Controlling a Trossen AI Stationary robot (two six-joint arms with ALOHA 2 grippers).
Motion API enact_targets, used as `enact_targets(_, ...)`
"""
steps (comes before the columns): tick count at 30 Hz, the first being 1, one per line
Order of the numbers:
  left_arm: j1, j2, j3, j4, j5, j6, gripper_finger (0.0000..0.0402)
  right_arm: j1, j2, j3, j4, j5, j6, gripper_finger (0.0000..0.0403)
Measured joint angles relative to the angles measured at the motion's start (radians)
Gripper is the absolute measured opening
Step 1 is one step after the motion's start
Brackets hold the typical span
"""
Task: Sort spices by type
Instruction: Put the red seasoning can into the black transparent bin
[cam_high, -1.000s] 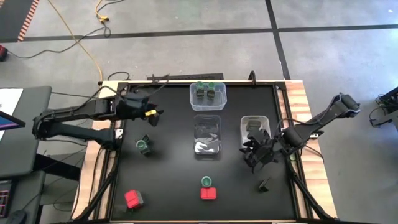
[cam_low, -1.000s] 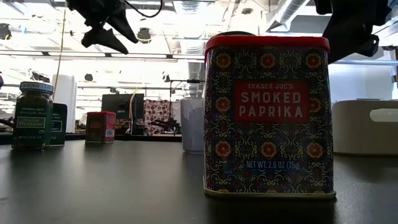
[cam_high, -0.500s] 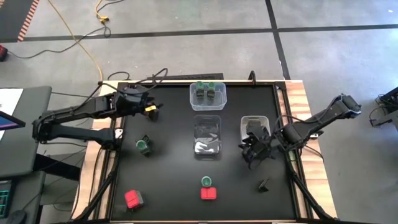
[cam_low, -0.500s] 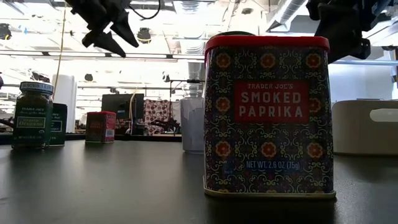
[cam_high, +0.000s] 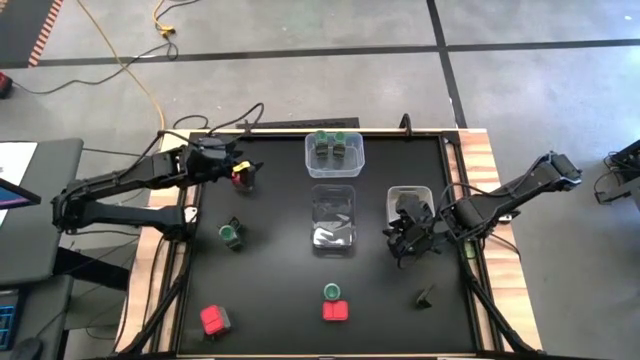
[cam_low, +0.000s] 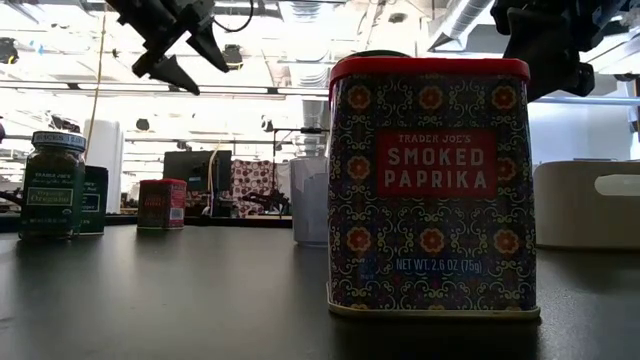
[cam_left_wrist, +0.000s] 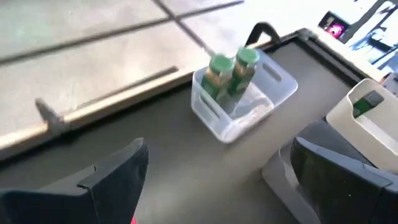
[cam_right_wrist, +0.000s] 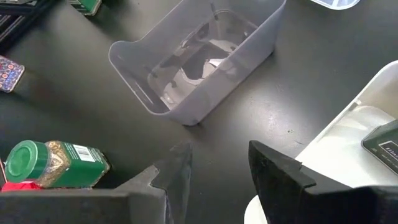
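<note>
Red tins still loose along the near edge of the black worktop (cam_high: 280, 300): one smoked paprika tin (cam_high: 336, 311) near the middle with a green-lidded jar (cam_high: 332, 292) just behind it, another red tin (cam_high: 214, 319) toward the near left corner. A dark blocky container (cam_high: 424, 296) sits alone toward the near right.

Mid-table: one more green-lidded jar (cam_high: 231, 234) stands unsorted on the left side. The middle clear tub (cam_high: 334, 222) looks empty of spices. The right tub (cam_high: 409, 196) holds at least one dark container; the right gripper (cam_high: 410, 232) hovers at its near end, fingers partly apart, nothing visibly held.

Far side: the far tub (cam_high: 334, 150) already holds two green-lidded jars (cam_left_wrist: 231, 70). The left gripper (cam_high: 236, 172) hangs near the far left corner, jaws wide, directly over a third red tin (cam_high: 241, 178).

Judgement: greens and darks begun; reds not started.
</note>
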Motion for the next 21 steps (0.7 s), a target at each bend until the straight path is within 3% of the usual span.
enact_targets(4,0.055,0.003,0.000,0.071,0.029,0.041,0.0375,0.000,0.000,0.000,0.000,0.000,0.001,0.0185)
enact_targets(9,0.185,0.085,0.085,0.021,0.206,0.222,0.0375,0.000,0.000,0.000,0.011,0.000,0.001,0.0185)
enact_targets(14,0.304,0.292,0.320,-0.287,0.292,0.386,0.0375,0.000,0.000,0.000,0.011,0.000,0.002,0.0185)
enact_targets(17,0.344,0.428,0.474,-0.477,0.283,0.534,0.0375,0.000,0.000,0.000,0.012,0.000,0.002,0.0185)
enact_targets(21,0.355,0.574,0.580,-0.659,0.230,0.749,0.0375,0.000,0.000,0.000,0.012,0.000,0.004,0.0185)
